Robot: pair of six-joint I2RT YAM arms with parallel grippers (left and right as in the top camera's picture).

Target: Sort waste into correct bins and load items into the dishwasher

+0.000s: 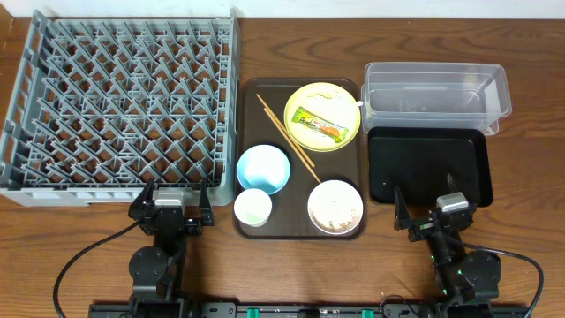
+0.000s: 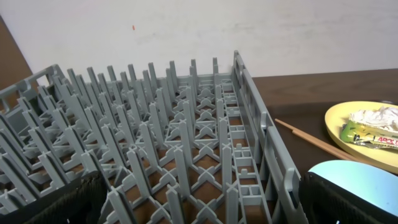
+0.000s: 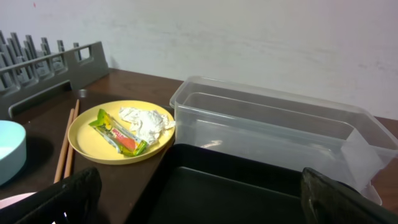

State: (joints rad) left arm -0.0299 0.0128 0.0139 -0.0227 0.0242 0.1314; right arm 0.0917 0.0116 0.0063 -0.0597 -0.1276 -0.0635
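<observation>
1. One grey dish rack (image 1: 124,102) is seen at the left of the worktop (image 1: 530,177), with the left hand (image 1: 172,198) just beside its near wall. The fingers are spread wide.
2. One brown tray (image 1: 252,128) is set just right of the rack.
3. On it, one yellow plate (image 1: 305,99) is counted at the far right, carrying one snack wrapper (image 1: 319,124) and one crumpled tissue (image 3: 146,122).
4. Two chopsticks (image 1: 288,138) are laid side by side on a slant, between the plate and one blue bowl (image 1: 263,168).
5. One white cup (image 1: 252,208) is placed upright, just near of the blue bowl.
6. One whitish bowl (image 1: 312,205) is found at the tray's near right corner, with rice-like scraps (image 1: 337,210) inside.
7. One clear tub (image 1: 437,93) is set at the far right and one black tray (image 1: 428,166) just near of it, touching or almost.
8. The right hand (image 1: 425,208) is held at the black tray's near edge, fingers spread wide.
</observation>
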